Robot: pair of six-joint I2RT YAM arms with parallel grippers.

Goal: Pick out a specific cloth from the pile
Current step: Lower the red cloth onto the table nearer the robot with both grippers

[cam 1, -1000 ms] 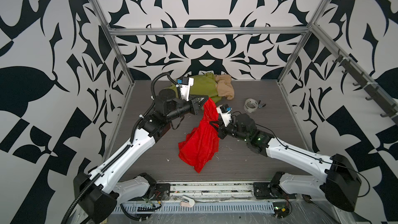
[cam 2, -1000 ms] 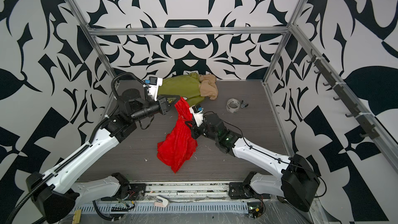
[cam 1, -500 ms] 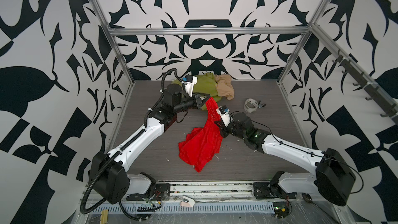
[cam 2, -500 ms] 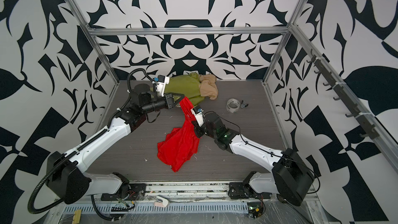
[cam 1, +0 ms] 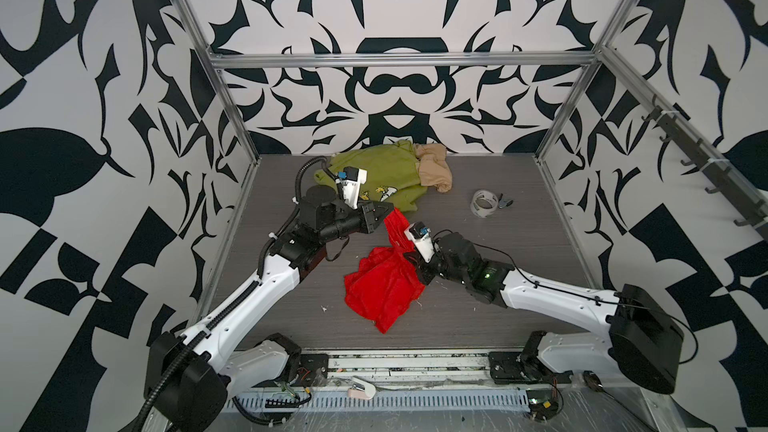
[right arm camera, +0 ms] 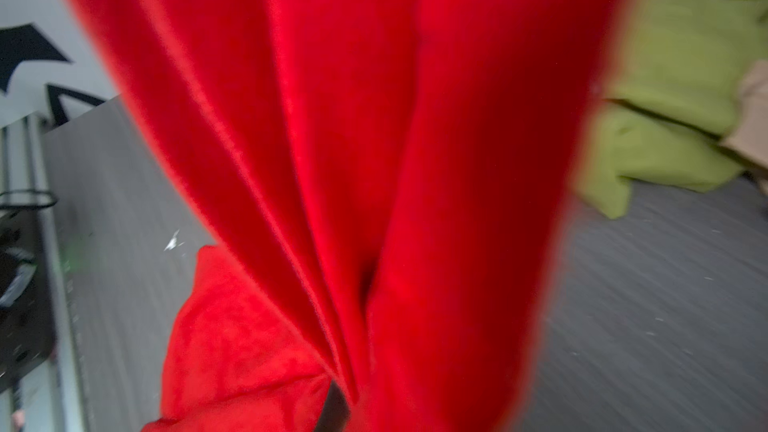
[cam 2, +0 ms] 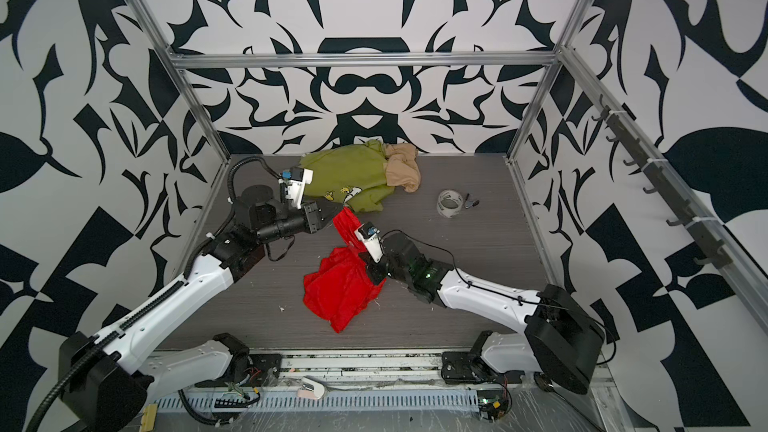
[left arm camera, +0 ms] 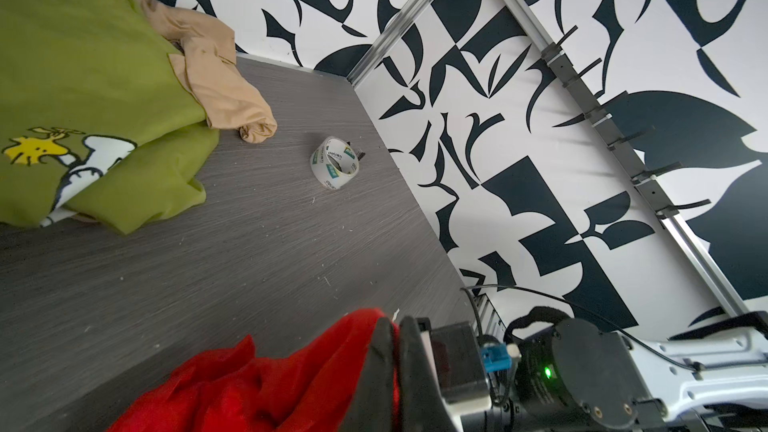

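Table point(cam 1: 466, 306): one, grey wood grain, inside a black-and-white patterned enclosure.
Arms: two, white and black; the left arm point(cam 1: 257, 288) and the right arm point(cam 1: 552, 301) both reach in towards the middle.
Pile point(cam 1: 395, 172): one heap at the back edge against the wall, now made up of two garments.
Red cloth point(cam 1: 382, 284) point(cam 2: 336, 284): one, plain, out of the pile and lying mid-table in front of it. Its lower part is crumpled on the surface and its upper corner is lifted off it.
Green shirt point(cam 1: 378, 168) point(left arm camera: 83, 56): one, olive, with a yellow-and-white cartoon print showing.
Beige cloth point(cam 1: 432, 168) point(left arm camera: 216, 76): one, smaller, lying partly on the shirt's right side.
Left gripper point(cam 1: 387, 211): jaws together, pinching the red cloth's raised top corner, just in front of the shirt's hem.
Right gripper point(cam 1: 413, 268): jaws together, clamped on gathered folds partway down the red cloth. In its wrist view the fabric point(right arm camera: 374, 118) fills most of the frame.
Tape roll point(cam 1: 484, 202) point(left arm camera: 334, 162): one, on the table right of the pile, well apart from the red cloth.
Small dark item point(cam 1: 505, 201): one, just beside the roll, too small to identify.
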